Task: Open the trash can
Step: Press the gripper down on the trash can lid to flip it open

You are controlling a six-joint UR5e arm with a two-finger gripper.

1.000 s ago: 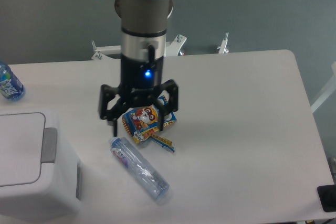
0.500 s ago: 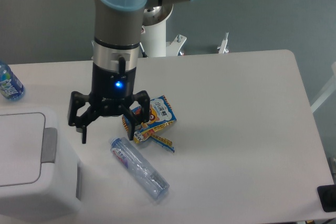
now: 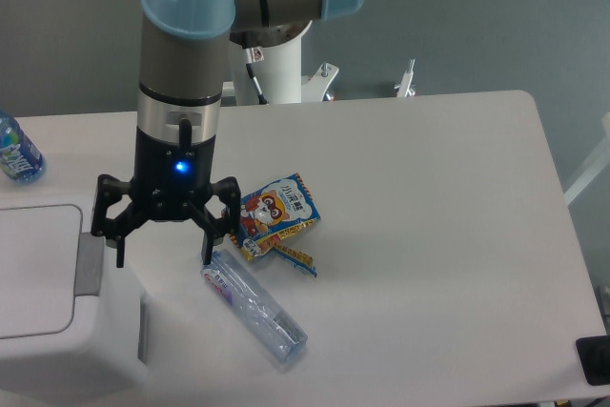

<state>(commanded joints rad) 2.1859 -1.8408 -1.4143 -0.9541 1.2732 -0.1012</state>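
Beside the trash can [image 3: 43, 302], which sits at your table's [image 3: 429, 235] near-left corner, the claw [image 3: 162, 247] hangs spread wide and empty, one finger just right of the grey button strip [image 3: 89, 262]. A snack packet [image 3: 278, 216] and a lying bottle [image 3: 253, 307] sit just right of it.

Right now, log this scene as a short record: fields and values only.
trash can: white bin, front left, lid shut
push button: grey strip on the lid's right edge
gripper: open, fingers spread, empty, just right of the strip, contact unclear
lying bottle: clear plastic, on its side near the gripper
snack packet: colourful, flat on the table
blue bottle: partly in view at the left edge
table: white
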